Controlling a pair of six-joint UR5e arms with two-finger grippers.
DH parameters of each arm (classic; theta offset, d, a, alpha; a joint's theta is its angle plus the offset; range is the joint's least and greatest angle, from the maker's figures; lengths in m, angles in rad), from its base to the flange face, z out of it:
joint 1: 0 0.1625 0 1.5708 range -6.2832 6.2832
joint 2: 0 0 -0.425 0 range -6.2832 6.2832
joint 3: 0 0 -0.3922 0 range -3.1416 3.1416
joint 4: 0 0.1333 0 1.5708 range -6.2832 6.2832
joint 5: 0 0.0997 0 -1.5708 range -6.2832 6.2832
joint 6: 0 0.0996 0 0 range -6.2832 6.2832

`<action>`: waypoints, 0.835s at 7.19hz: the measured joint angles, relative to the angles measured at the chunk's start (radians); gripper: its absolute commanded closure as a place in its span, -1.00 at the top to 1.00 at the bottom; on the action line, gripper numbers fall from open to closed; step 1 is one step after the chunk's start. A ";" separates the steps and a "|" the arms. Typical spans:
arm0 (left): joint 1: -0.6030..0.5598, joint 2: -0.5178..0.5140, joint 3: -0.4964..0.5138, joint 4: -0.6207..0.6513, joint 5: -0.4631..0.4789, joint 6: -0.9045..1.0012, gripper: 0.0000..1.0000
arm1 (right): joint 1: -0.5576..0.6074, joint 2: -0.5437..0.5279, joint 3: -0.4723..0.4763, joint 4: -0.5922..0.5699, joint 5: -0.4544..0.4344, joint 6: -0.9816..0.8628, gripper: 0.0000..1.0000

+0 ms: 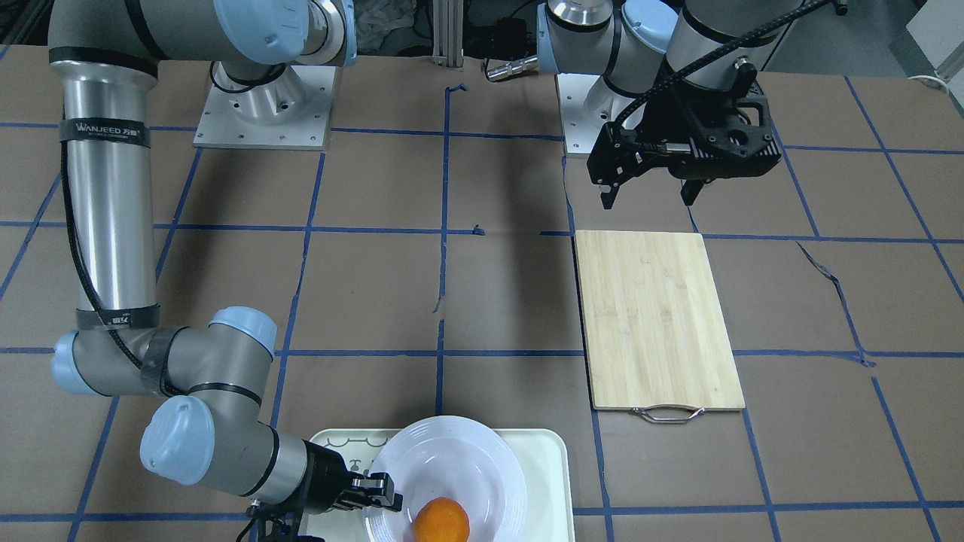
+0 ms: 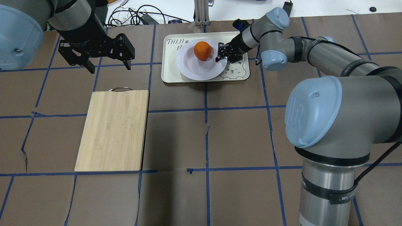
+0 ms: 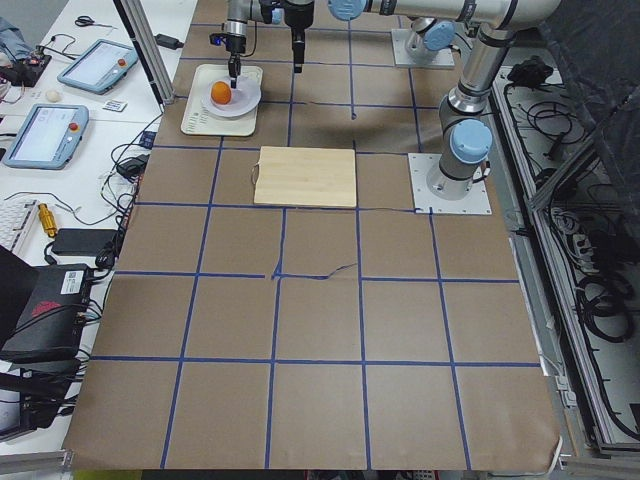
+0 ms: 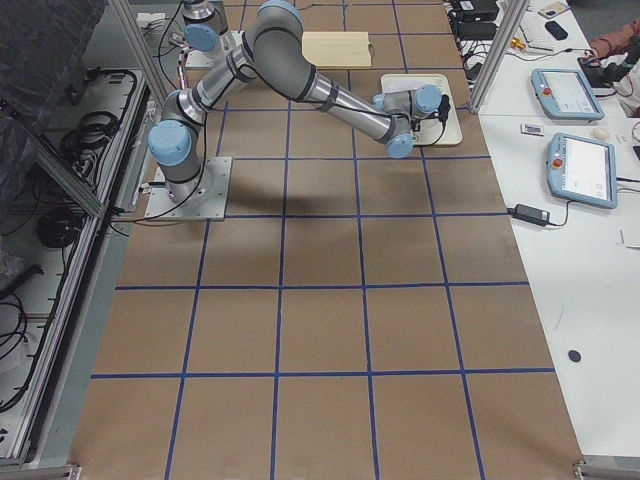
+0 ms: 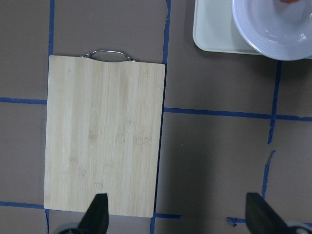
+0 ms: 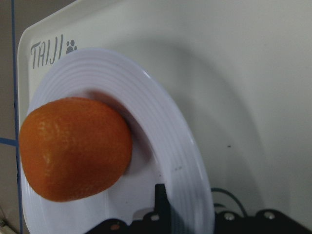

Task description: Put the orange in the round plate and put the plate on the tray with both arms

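The orange (image 2: 202, 50) lies in the white round plate (image 2: 194, 70), which rests on the cream tray (image 2: 169, 72) at the table's far side. My right gripper (image 2: 223, 54) reaches in from the right and is shut on the plate's rim; in the right wrist view one finger (image 6: 161, 202) lies on the plate (image 6: 165, 126) beside the orange (image 6: 75, 148), and the other is hidden under the rim. My left gripper (image 2: 106, 59) hangs open and empty above the table, left of the tray, high up.
A bamboo cutting board (image 2: 113, 130) with a metal handle (image 2: 120, 89) lies on the left half of the brown table, near the tray's left side. Blue tape lines cross the table. Cables and tablets lie past the far edge.
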 measured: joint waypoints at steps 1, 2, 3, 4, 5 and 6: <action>0.000 0.000 0.000 0.000 0.000 0.000 1.00 | 0.000 -0.009 0.000 0.000 -0.017 0.000 1.00; 0.000 0.000 0.000 0.000 0.000 0.000 1.00 | 0.000 -0.033 0.002 0.001 -0.054 0.001 1.00; 0.000 0.000 0.000 0.000 0.000 0.000 1.00 | 0.000 -0.078 0.007 0.025 -0.117 0.001 1.00; 0.000 0.001 0.000 0.000 0.000 0.000 1.00 | -0.001 -0.137 0.014 0.086 -0.189 -0.001 1.00; 0.000 0.001 0.000 0.000 0.000 0.000 1.00 | -0.001 -0.207 0.018 0.174 -0.266 -0.005 1.00; 0.000 0.001 0.000 0.000 0.000 0.000 1.00 | -0.002 -0.278 0.022 0.273 -0.344 -0.008 1.00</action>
